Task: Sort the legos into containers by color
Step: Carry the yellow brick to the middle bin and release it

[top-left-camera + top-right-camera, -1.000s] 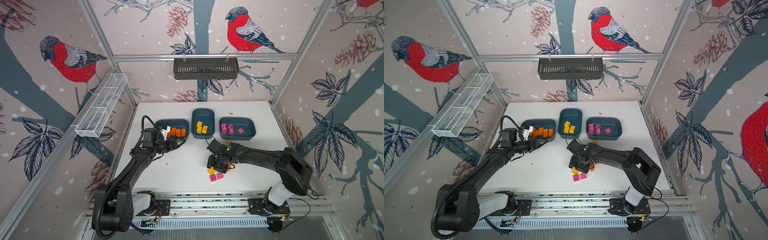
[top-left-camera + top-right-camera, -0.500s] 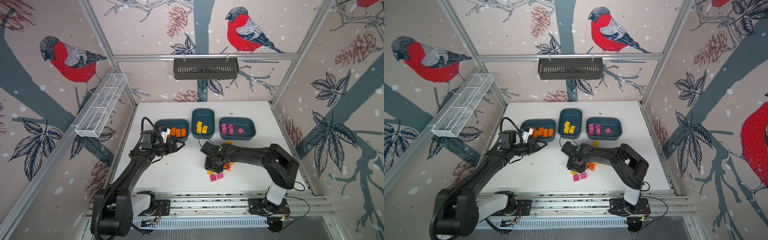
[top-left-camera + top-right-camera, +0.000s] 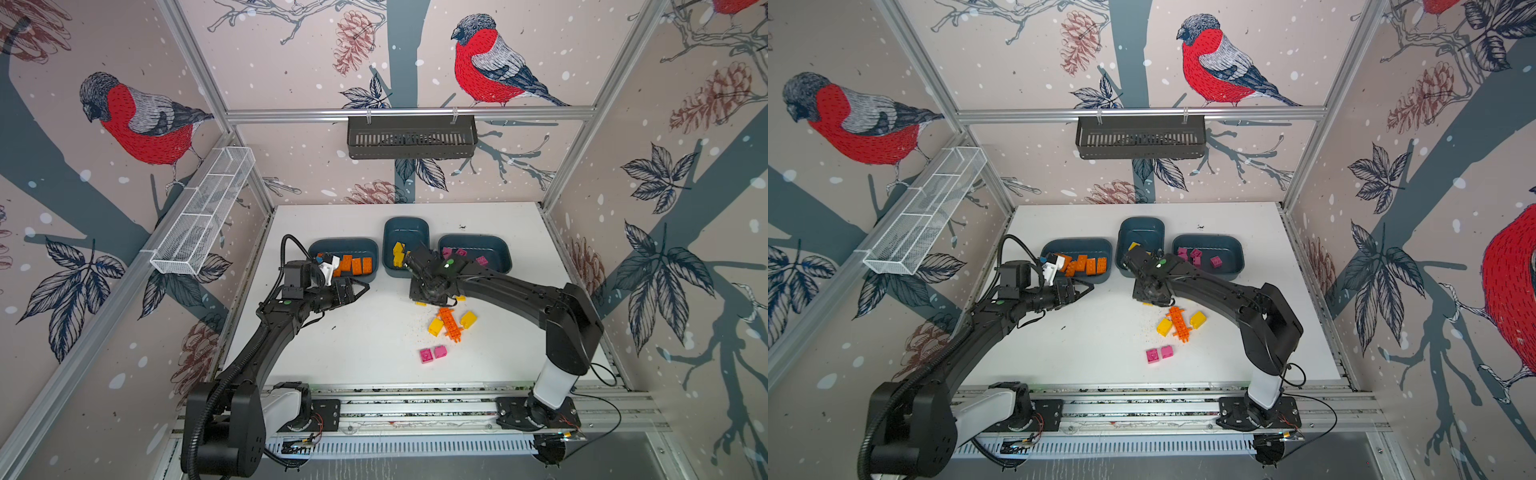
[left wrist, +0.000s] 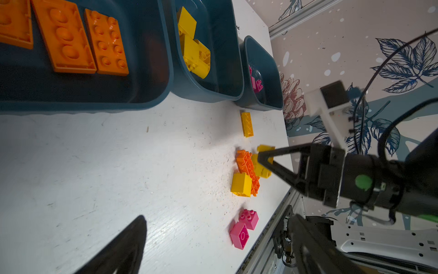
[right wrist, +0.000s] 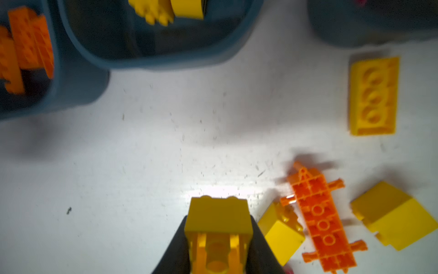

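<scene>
Brick (image 5: 218,213), yellow — pinched in R gripper (image 5: 218,224).

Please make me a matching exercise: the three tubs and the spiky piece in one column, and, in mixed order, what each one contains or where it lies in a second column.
1. left tub
2. middle tub
3. right tub
4. spiky piece

a. contains pink bricks
b. lies outside every tub
c. contains orange bricks
d. contains yellow bricks

Pairs: 1-c, 2-d, 3-a, 4-b
</scene>
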Available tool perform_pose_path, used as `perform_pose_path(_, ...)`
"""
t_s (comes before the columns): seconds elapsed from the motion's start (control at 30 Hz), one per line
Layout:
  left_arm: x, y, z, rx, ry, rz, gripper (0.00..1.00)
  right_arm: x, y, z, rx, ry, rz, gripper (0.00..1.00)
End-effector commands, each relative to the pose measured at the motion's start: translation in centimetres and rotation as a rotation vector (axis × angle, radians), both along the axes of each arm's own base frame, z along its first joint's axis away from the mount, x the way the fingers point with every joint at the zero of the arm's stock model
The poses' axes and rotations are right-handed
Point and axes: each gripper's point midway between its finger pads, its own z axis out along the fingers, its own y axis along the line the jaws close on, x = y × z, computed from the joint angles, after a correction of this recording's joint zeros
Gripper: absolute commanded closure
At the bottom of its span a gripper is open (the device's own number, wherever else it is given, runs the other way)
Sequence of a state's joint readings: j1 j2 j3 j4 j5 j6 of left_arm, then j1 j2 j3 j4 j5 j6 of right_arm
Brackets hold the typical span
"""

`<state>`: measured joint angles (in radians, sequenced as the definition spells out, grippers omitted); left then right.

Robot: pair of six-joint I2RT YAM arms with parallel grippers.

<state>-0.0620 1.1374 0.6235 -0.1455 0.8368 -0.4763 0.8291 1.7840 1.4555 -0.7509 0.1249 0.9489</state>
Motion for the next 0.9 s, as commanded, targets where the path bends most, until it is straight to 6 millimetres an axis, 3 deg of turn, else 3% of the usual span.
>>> perform_pose_path(0.0, 0.9, -0.3, 1.7, -0.049, -0.048, 0.004, 0.07, 4.5, -0.7, 2.0, -0.050, -0.123, 0.053, 0.72)
perform_pose_path(0.17, 1.3, -0.4, 2.5, -0.072, -0.053, 0.017, 0.06, 11.7, -0.6, 3.4, -0.018, -0.203, 0.048, 0.72)
perform_pose_path(0.47, 1.9, -0.4, 2.7, -0.061, -0.040, 0.017, 0.07, 20.1, 1.5, 2.2, 0.017, -0.318, 0.107, 0.71)
perform_pose_path(0.67, 2.0, -0.2, 2.2, -0.047, -0.025, 0.020, 0.06, 23.4, 4.0, 0.9, 0.063, -0.397, 0.155, 0.70)
perform_pose_path(0.87, 1.8, -0.2, 1.5, -0.031, -0.009, 0.015, 0.06, 24.7, 5.6, -1.0, 0.129, -0.418, 0.171, 0.66)
